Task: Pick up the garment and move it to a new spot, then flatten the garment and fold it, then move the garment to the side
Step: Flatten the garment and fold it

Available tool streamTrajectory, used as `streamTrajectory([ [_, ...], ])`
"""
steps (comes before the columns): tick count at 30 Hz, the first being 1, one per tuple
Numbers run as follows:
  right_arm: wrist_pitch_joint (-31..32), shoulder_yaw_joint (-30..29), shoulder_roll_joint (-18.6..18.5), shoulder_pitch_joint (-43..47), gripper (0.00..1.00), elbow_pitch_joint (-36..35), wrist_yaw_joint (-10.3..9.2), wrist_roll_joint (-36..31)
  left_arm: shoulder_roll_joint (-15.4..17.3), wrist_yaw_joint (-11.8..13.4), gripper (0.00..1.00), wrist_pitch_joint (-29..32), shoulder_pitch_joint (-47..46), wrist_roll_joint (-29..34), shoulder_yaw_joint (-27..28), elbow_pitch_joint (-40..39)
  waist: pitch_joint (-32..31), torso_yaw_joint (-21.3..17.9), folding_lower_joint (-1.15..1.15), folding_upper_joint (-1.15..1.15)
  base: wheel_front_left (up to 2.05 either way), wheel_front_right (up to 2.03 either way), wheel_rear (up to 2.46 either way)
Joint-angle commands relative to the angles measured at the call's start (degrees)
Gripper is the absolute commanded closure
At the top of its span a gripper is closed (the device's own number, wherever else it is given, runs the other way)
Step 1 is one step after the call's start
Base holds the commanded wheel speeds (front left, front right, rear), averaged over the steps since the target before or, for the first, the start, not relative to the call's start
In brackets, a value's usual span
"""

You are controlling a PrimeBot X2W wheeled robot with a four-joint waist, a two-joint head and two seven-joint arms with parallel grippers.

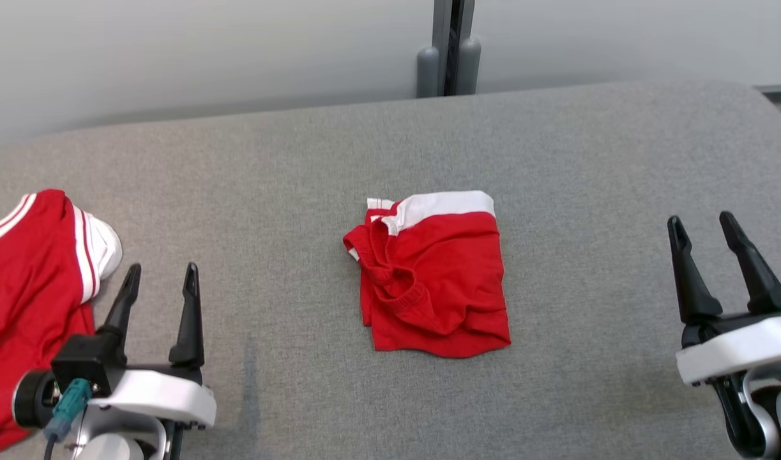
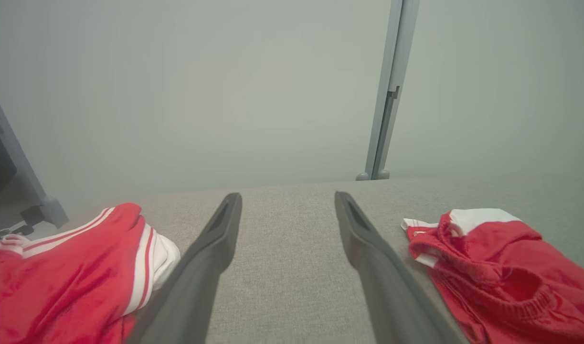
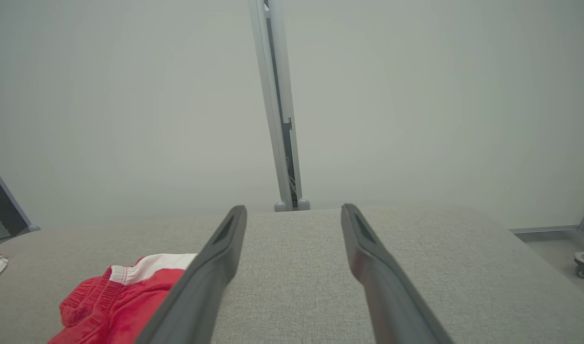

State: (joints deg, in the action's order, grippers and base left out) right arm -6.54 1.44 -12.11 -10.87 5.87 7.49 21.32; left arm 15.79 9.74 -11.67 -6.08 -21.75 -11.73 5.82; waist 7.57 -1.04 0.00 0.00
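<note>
Folding appears finished, judging by the garment: a red piece with a white band along its far edge, lying as a compact, slightly rumpled rectangle in the middle of the grey bench. The step in hand is therefore most likely carrying it to the side. To do that well, each gripper should come in from its own side and pinch through every layer at opposite edges, since the bunched, gathered hem on the garment's left looks ready to slip out of a shallow grip. The lift should stay low and the two arms should travel together at a steady spacing, so the fold neither sags open nor stretches. A second red garment is heaped at the left end of the bench and should not be snagged or covered. The left gripper hovers just beside that heap with its fingers spread wide, holding and touching nothing. The right gripper hangs well apart from the folded garment on the right, likewise wide open and empty.
</note>
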Motion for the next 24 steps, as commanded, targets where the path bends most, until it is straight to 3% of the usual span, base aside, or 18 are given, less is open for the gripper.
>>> streamTrajectory([
  [1,0.7,-0.5,0.2,1.4,0.00,-0.9,0.01,-0.5,0.4,0.5,0.00,0.3,1.2,-0.3,0.0,-0.5,-1.7,-0.1,0.00,0.00,0.00,0.00,0.00],
  [11,4.9,-2.6,1.7,8.9,0.00,-6.3,0.01,-2.8,1.2,1.6,0.00,2.7,7.2,-0.6,-0.8,-3.8,-7.7,0.4,0.00,0.00,0.00,0.00,0.00],
  [24,7.7,-3.6,2.6,12.1,0.00,-9.6,0.01,-3.5,2.3,2.9,0.00,3.7,9.5,-1.0,-0.5,-5.8,-9.7,1.1,0.00,0.00,0.00,0.00,0.00],
])
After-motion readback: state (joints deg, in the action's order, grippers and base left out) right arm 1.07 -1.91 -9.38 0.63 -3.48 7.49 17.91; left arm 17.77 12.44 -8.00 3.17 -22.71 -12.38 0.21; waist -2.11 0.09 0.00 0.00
